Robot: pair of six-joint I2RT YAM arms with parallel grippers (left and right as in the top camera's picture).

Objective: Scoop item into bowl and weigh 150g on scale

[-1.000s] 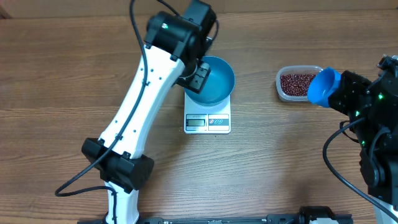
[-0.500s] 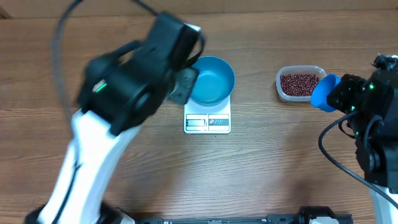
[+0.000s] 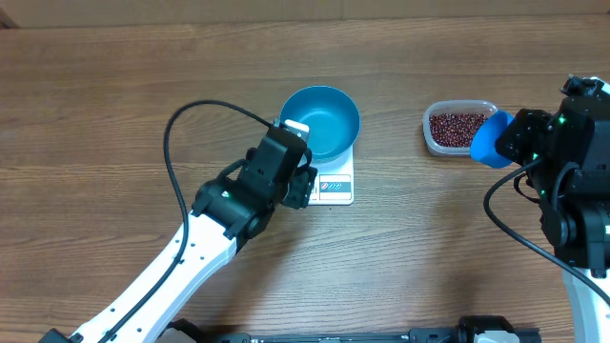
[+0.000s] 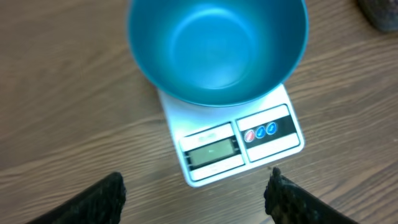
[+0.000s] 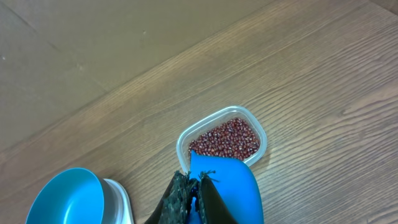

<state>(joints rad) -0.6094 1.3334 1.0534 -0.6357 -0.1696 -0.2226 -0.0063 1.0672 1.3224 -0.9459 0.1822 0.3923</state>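
Bowl (image 3: 321,121) is seated on scale (image 3: 329,188); its display cannot be read. Beans (image 3: 456,127) are held in tub (image 3: 434,133), well apart. Left gripper (image 4: 196,190) is spread wide, empty. Scoop (image 3: 491,140) is clamped by right gripper (image 5: 196,193).

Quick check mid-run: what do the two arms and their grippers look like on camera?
Left arm: white links, black joint housings, a black cable looping off it. Right arm: mostly black, small green lights, black cables. The left gripper and right gripper have dark, rough-textured fingers.
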